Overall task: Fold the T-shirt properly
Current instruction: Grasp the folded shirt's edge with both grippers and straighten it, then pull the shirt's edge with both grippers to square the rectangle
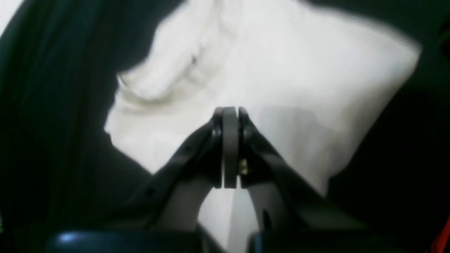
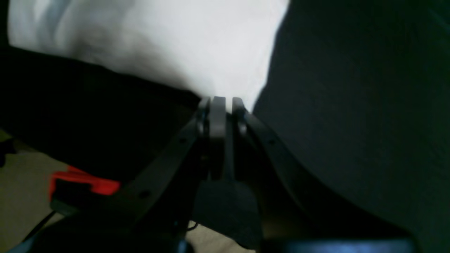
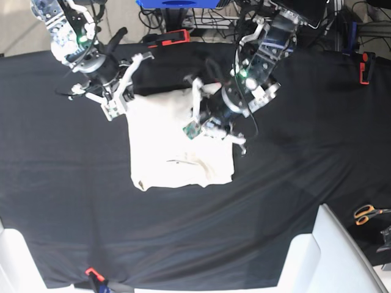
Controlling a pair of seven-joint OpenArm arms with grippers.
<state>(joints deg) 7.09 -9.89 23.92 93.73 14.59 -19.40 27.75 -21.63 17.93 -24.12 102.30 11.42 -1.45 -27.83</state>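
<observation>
Two grippers, one T-shirt, one black cloth, one pair of scissors.

The left gripper point(image 1: 230, 112) has its jaws pressed together with nothing visible between them; it hovers over the T-shirt point(image 1: 274, 88), whose pale fabric fills the view beyond and around the tips. In the base view this gripper point(image 3: 204, 122) sits over the upper right part of the T-shirt point(image 3: 177, 149), its arm reaching down from the top of the view and bent at the wrist toward the garment's middle.

The right gripper point(image 2: 221, 102) has its jaws nearly together with only a thin slit between them; the T-shirt point(image 2: 168, 42) lies just ahead of the tips, and whether a bit of hem is pinched there cannot be told. In the base view this gripper point(image 3: 117, 101) stands at the garment's upper left corner, its arm slanting in from the top left.

The T-shirt lies flat as a rough rectangle on the black cloth point(image 3: 73, 201) that covers the counter, in the middle of the view.

Orange-handled scissors point(image 3: 366, 213) lie well apart at the right edge.
</observation>
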